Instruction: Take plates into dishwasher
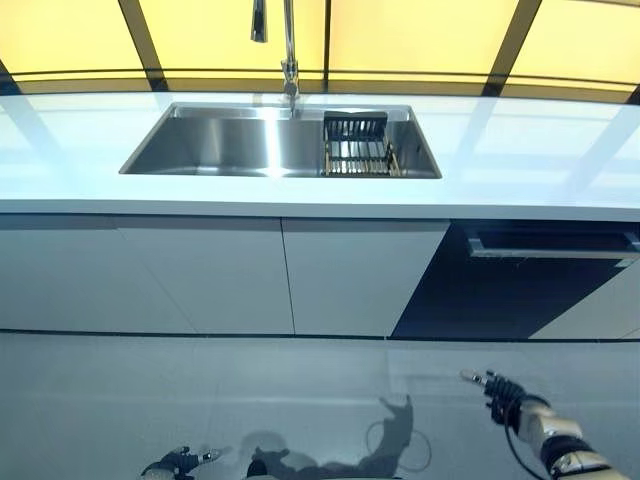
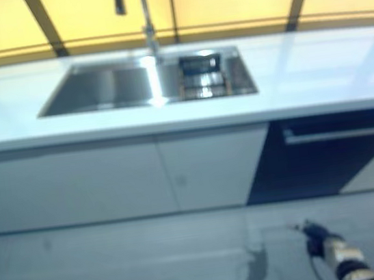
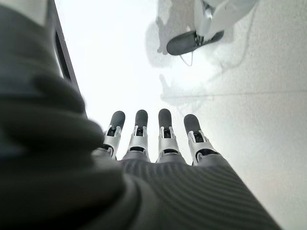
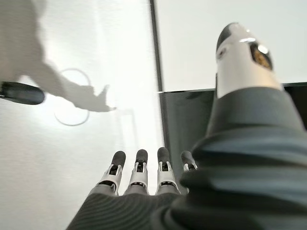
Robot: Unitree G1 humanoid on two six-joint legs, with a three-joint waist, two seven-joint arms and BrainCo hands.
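The sink (image 1: 230,145) is set into the white desk (image 1: 520,150), a steel basin with a tall tap (image 1: 289,50) rising at the middle of its far rim. Inside the sink, at its right end, sits a dark wire rack (image 1: 357,145). No plates can be made out anywhere in the views, neither in the sink, nor on the desk, nor in either hand.

Below the sink, the white cabinet doors (image 1: 250,275) are closed. To the right of the sink and under the desk edge is the dishwasher (image 1: 500,285), a dark front with a long bar handle (image 1: 550,248) along its top; the door looks closed.

The right hand (image 1: 500,388) hangs low over the pale floor (image 1: 300,390), well below the sink and to its right, in front of the dishwasher and apart from it. In its own wrist view the fingers (image 4: 139,167) are straight and slightly spread, holding nothing, with the dark dishwasher front past them.

The left hand (image 1: 180,462) shows at the lower edge of the head views, well below the sink's left end, over the floor. Its fingers (image 3: 165,132) are straight and a little apart in its wrist view, empty, with the floor and the robot's own foot beyond them
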